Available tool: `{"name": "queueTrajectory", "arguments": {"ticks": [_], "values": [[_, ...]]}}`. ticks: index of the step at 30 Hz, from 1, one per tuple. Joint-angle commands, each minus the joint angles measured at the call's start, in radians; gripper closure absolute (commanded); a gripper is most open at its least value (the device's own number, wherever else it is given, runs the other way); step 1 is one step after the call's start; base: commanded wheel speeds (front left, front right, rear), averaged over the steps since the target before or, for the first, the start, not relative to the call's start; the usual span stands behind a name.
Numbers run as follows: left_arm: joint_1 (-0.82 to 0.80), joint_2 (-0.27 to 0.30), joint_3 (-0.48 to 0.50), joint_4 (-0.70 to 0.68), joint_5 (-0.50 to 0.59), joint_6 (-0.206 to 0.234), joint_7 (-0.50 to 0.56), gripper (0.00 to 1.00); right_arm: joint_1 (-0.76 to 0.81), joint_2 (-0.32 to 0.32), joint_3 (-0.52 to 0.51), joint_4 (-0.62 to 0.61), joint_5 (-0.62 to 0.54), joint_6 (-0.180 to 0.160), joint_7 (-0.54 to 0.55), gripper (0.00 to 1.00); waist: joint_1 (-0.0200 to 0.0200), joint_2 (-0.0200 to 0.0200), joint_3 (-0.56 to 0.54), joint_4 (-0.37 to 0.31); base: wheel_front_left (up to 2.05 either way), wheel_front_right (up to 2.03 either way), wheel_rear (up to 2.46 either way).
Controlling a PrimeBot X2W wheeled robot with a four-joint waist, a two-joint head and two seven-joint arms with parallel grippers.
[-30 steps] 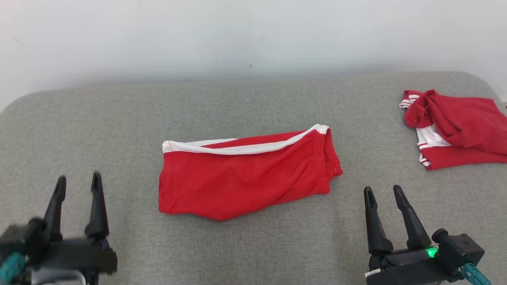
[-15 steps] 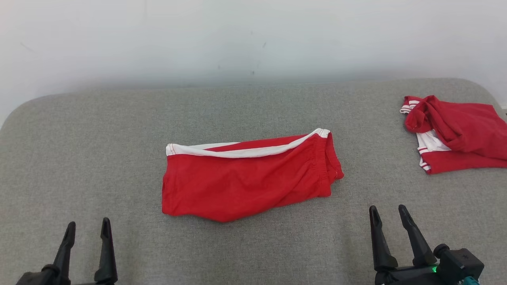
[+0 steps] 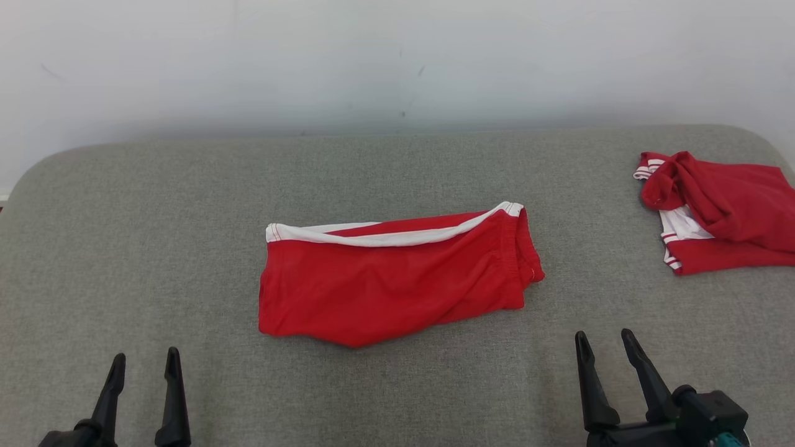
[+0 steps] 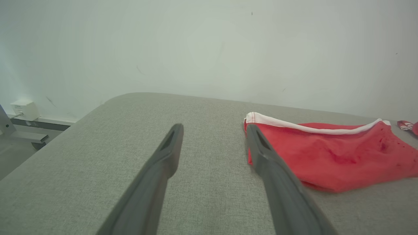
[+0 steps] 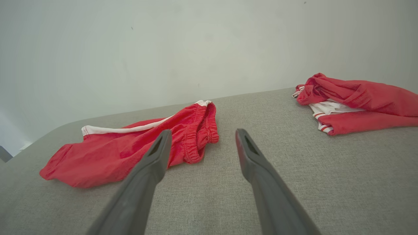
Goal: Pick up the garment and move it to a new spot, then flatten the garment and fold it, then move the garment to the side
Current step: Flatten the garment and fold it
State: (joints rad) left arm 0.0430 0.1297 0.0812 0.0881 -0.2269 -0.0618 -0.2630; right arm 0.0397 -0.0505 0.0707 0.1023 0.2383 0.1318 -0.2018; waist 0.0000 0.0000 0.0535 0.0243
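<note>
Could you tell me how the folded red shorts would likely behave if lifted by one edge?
Probably floppy: the red shorts lie limp and wrinkled, so they would likely drape and unfold. The fabric looks thin, probably light. Pushed, they may bunch on the textured grey surface.

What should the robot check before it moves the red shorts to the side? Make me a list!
1. Is the left hand open and empty? ok.
2. Is the right hand open and empty? ok.
3. Are the red shorts folded and lying on the grey cushion? ok, though a bit wrinkled.
4. Are both hands clear of the shorts? ok, both sit short of them, one at each end.
5. Is there free room at the side? ok on the left; on the right, the other red garment takes the far corner.
6. Will the fold hold when lifted? cannot tell.
</note>
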Motion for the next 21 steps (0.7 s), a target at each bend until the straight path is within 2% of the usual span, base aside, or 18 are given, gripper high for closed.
{"name": "queueTrajectory", "arguments": {"ticks": [1, 10, 21], "values": [[-0.010, -0.007, 0.005, 0.003, 0.008, -0.004, -0.002, 0.00, -0.015, 0.000, 0.002, 0.003, -0.005, -0.003, 0.007, 0.00, 0.0000, 0.0000, 0.006, 0.004, 0.00, 0.00, 0.00], [-0.056, -0.031, -0.007, 0.024, 0.019, -0.029, -0.002, 0.00, -0.211, -0.010, -0.005, 0.104, -0.063, -0.003, 0.089, 0.00, 0.0000, 0.0000, 0.058, 0.043, 0.00, 0.00, 0.00], [-0.136, -0.062, -0.045, 0.059, 0.011, -0.052, -0.002, 0.00, -0.508, -0.033, -0.066, 0.399, -0.164, -0.003, 0.199, 0.00, 0.0000, 0.0000, 0.161, 0.149, 0.00, 0.00, 0.00]]}}
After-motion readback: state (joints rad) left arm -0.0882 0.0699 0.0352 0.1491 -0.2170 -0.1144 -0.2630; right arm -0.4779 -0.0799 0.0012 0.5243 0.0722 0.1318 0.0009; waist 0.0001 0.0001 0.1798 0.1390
